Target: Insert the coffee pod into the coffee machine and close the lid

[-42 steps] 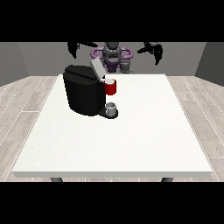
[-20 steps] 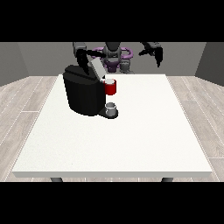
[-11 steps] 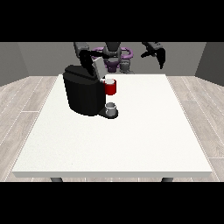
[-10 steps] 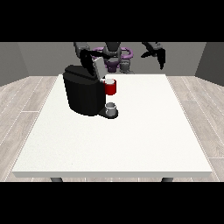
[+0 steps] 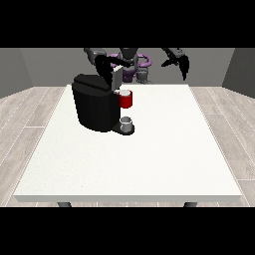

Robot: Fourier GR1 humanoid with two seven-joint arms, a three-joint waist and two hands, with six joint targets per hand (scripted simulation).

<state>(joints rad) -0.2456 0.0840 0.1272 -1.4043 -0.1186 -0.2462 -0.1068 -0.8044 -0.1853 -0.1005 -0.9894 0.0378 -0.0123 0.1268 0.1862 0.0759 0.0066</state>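
A black coffee machine [image 5: 94, 104] stands on the left half of the white table [image 5: 164, 149]. Its red pod holder [image 5: 126, 99] juts out towards the middle, with a pale pod top [image 5: 124, 92] showing in it. The grey lid [image 5: 117, 76] stands raised above the holder. The hand at the view's left [image 5: 104, 65] hangs just behind and above the lid, fingers pointing down at the machine's top. The hand at the view's right [image 5: 181, 62] is held up in the air beyond the table's far edge, fingers relaxed and holding nothing.
A small grey cup [image 5: 126, 123] sits on the machine's drip base under the red holder. The robot's purple and grey torso [image 5: 133, 64] is behind the far table edge. Bare table spreads to the right and front of the machine.
The hand at the view's left has come down from its raised pose to the machine's top beside the lid. The hand at the view's right has shifted only slightly.
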